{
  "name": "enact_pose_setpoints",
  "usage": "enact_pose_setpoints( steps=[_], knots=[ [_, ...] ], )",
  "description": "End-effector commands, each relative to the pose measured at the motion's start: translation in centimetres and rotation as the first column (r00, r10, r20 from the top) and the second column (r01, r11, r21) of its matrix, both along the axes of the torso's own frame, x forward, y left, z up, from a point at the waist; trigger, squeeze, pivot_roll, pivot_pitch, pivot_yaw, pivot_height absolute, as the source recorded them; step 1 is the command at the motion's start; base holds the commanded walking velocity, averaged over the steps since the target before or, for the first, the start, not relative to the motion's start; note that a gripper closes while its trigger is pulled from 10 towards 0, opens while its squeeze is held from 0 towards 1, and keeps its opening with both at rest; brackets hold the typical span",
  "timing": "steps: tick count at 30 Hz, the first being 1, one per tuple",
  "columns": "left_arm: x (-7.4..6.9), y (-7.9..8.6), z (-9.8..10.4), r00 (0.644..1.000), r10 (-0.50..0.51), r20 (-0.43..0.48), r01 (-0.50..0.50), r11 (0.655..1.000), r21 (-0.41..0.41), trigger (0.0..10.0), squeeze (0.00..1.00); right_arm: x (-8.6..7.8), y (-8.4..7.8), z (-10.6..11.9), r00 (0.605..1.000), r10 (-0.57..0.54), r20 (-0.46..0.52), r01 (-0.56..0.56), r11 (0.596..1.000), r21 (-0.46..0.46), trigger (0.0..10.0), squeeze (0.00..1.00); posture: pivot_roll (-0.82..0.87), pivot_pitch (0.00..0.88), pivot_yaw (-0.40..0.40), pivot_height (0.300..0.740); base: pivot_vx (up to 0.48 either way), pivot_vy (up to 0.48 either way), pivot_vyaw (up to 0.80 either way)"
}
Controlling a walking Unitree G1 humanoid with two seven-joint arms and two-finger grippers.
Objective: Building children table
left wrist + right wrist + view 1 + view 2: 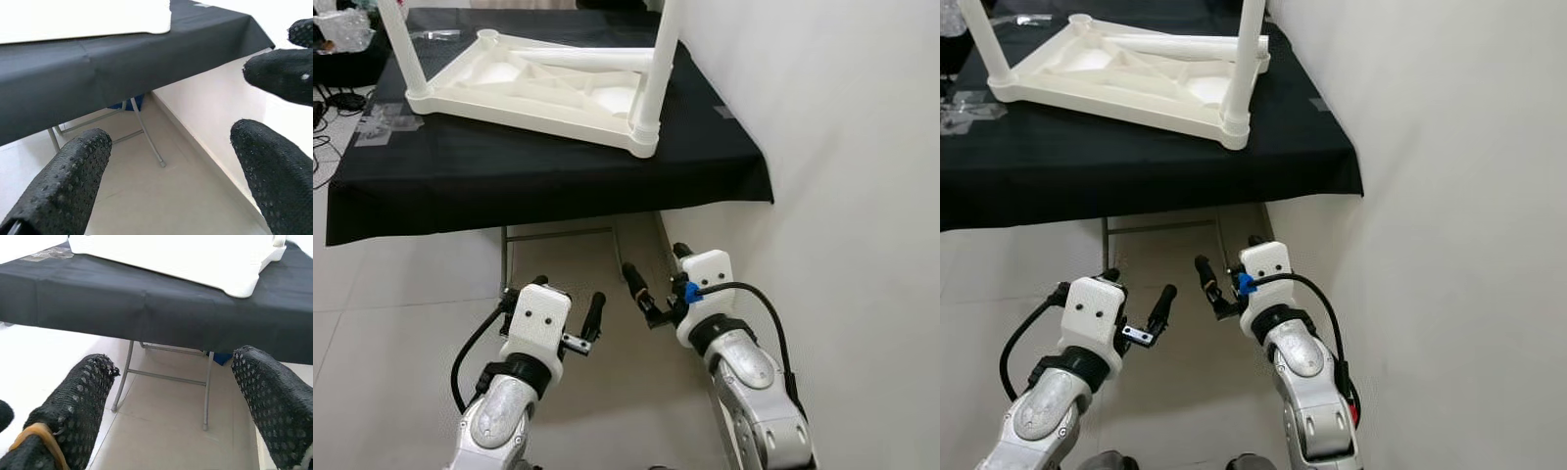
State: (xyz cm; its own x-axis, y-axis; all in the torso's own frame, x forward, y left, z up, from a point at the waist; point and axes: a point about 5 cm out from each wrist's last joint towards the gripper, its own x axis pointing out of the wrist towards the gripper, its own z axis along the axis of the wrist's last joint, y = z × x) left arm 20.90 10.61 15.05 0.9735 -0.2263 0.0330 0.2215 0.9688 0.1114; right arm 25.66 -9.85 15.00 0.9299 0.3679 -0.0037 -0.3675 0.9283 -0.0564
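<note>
While both arms are held low over the floor in front of the work surface, nothing is gripped: the left gripper (566,311) is spread with empty space between its fingers, and the right gripper (654,284) is likewise released and empty. The children's table (533,86) is seen upside down on the black cloth (509,176), well ahead of and above both grippers, lying near the cloth's middle. Two white legs are already standing upright in their sockets, the left leg (403,44) at one corner and the right leg (658,69) at the near corner; a further loose leg (582,59) appears to be lying across the ribbed underside.

The step in hand is judged to be an approach toward the tabletop so that another leg can be fitted. It would be done well if the grippers were raised above the cloth's edge before any reach forward, so that the hanging cloth is not snagged or dragged. The loose leg would best be taken near its middle and kept upright over an empty corner socket (487,37).

The cloth is draped over a folding metal frame (166,378), visible beneath. Pale floor tiles (401,352) lie below, a white wall (842,147) rises close on the right, and cables (328,117) and a crumpled plastic bag (340,29) are seen at the far left.
</note>
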Motion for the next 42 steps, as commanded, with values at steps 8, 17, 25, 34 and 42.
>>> enact_pose_setpoints(
  steps=[8, 17, 25, 34, 42],
  knots=[
    [0.1, -0.3, 0.4, 1.0, -0.019, 0.013, 0.019, 1.0, -0.002, 10.0, 0.0, 0.5, -0.6, -0.4, 0.999, -0.04, -0.004, 0.04, 0.999, -0.008, 10.0, 0.0, -0.01, 0.112, -0.084, 0.74, 0.302, 0.0, 0.0],
    [0.0, -0.3, 0.4, 1.0, -0.021, 0.007, 0.021, 1.0, -0.006, 10.0, 0.0, 0.6, -0.4, -0.8, 0.996, -0.042, -0.075, 0.047, 0.997, 0.06, 10.0, 0.0, -0.01, 0.107, -0.085, 0.74, 0.336, 0.0, 0.0],
    [0.0, -0.2, 0.2, 1.0, -0.029, 0.006, 0.029, 1.0, 0.0, 10.0, 0.0, 0.7, -0.8, -0.6, 0.998, -0.065, -0.014, 0.065, 0.998, -0.008, 10.0, 0.0, 0.0, 0.094, -0.083, 0.74, 0.339, 0.0, 0.0],
    [0.0, -0.3, 0.1, 0.999, -0.034, 0.003, 0.034, 0.999, 0.002, 10.0, 0.0, 0.8, -0.9, -0.6, 0.998, -0.068, -0.015, 0.068, 0.998, -0.004, 10.0, 0.0, 0.0, 0.09, -0.081, 0.74, 0.339, 0.0, 0.0],
    [0.0, -0.3, 0.1, 0.999, -0.035, 0.004, 0.035, 0.999, 0.002, 10.0, 0.0, 1.0, -1.3, -0.6, 0.996, -0.095, -0.003, 0.095, 0.995, -0.022, 10.0, 0.0, 0.0, 0.081, -0.083, 0.74, 0.339, 0.0, 0.0]
  ],
)
